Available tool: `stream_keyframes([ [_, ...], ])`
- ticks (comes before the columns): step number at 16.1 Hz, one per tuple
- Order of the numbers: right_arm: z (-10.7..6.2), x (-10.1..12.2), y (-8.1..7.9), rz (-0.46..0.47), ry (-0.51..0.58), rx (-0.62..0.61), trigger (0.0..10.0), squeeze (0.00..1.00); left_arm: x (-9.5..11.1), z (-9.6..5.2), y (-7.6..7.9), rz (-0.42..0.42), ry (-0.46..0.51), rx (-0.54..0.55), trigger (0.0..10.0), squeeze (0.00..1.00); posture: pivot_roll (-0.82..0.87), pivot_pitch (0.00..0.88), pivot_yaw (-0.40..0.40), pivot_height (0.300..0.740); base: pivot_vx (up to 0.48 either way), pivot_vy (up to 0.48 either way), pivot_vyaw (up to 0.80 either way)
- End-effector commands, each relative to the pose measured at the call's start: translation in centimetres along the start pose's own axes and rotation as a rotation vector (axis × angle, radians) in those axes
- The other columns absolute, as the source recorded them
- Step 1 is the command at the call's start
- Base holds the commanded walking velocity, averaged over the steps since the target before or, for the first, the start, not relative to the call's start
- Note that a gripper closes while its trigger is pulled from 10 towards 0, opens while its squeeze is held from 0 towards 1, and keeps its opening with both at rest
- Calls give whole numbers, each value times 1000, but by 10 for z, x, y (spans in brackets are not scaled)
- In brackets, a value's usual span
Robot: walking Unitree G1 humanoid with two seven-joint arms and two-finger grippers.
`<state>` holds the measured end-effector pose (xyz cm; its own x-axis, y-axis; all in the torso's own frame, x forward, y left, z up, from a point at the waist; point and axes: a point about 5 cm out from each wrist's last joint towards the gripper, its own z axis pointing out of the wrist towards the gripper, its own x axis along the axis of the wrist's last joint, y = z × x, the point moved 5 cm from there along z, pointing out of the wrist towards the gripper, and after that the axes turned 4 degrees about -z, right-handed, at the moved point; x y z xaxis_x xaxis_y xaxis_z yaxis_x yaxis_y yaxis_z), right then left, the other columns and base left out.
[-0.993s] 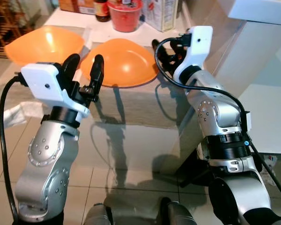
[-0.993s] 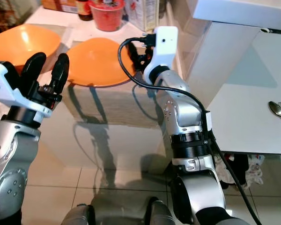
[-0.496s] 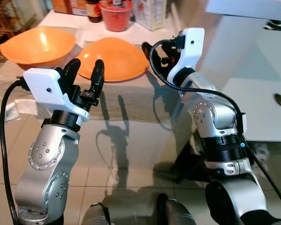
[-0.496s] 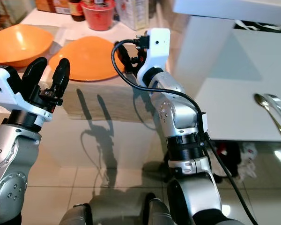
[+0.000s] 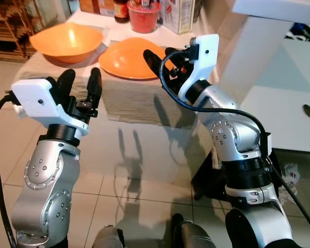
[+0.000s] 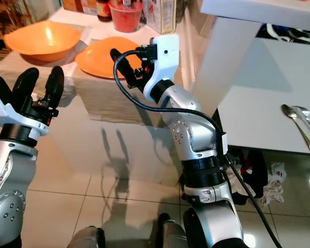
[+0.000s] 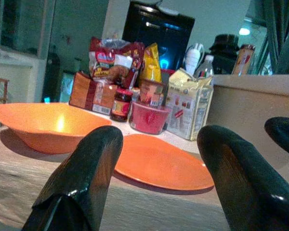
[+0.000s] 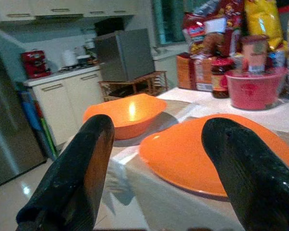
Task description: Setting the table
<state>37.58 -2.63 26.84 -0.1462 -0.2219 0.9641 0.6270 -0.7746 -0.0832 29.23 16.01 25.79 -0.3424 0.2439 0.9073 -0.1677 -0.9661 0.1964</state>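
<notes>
**Lining up on the orange dishes, nothing grabbed yet**

The right arm has moved a bit toward the orange plate compared to a second ago, and the left gripper (image 5: 80,85) has stayed roughly where it was (the head camera swung too, so some of that is just framing).

Left eye view: the orange plate (image 5: 129,58) sits on the grey table runner (image 5: 129,101), with the orange bowl (image 5: 67,40) beside it on the robot's left, not touching. A red cup (image 5: 143,14) and some groceries stand behind them. The right gripper (image 5: 163,64) hovers just over the plate's near rim.

Right eye view: same scene, plus two spoons (image 6: 299,124) lying on the white table (image 6: 258,111) off to the right.

Left wrist view: fingers spread wide, empty, aimed at the plate and bowl.

Right wrist view: fingers also spread, nothing between them, plate just below.

My guess: the plate is light, stiff plastic, glossy so probably slippery. It's shallow, so I'd pinch the near rim and keep it level.
</notes>
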Motion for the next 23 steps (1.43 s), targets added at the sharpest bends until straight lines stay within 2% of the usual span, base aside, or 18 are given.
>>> stream_keyframes([
  [1, -2, 6, -3, 2, 15, 20, 10000, 0, -6, -2, 3, -18, -22, -4, 10000, 0, -59, 195, -56, 740, 0, 0, 0],
  [5, -5, 11, -7, 11, 38, 45, 10000, 0, -12, -1, 6, -15, -39, -8, 10000, 0, -61, 194, -59, 740, 0, 0, 0],
  [13, -14, 0, -15, 36, 30, 77, 10000, 0, -25, -6, 10, -39, -78, -24, 10000, 0, -58, 207, -68, 740, 0, 0, 0],
  [14, -19, -9, -15, 41, 11, 81, 10000, 0, -32, -9, 9, -31, -108, -20, 10000, 0, -55, 236, -67, 740, 0, 0, 0],
  [16, -37, -27, -17, 63, -40, 108, 10000, 0, -44, -22, 12, -42, -169, -25, 10000, 0, -56, 317, -64, 740, 0, 0, 0],
  [17, -44, -28, -19, 76, -45, 121, 10000, 0, -45, -27, 15, -43, -181, -32, 10000, 0, -62, 343, -65, 740, 0, 0, 0],
  [19, -68, -30, -32, 130, -63, 197, 10000, 0, -39, -35, 29, -68, -175, -63, 10000, 0, -78, 427, -68, 740, 0, 0, 0],
  [20, -77, -35, -33, 122, -94, 209, 10000, 0, -39, -38, 27, -67, -184, -48, 10000, 0, -85, 447, -74, 740, 0, 0, 0],
  [23, -84, -45, -34, 111, -137, 208, 10000, 0, -44, -42, 18, -39, -207, -16, 10000, 0, -84, 458, -76, 740, 0, 0, 0],
])
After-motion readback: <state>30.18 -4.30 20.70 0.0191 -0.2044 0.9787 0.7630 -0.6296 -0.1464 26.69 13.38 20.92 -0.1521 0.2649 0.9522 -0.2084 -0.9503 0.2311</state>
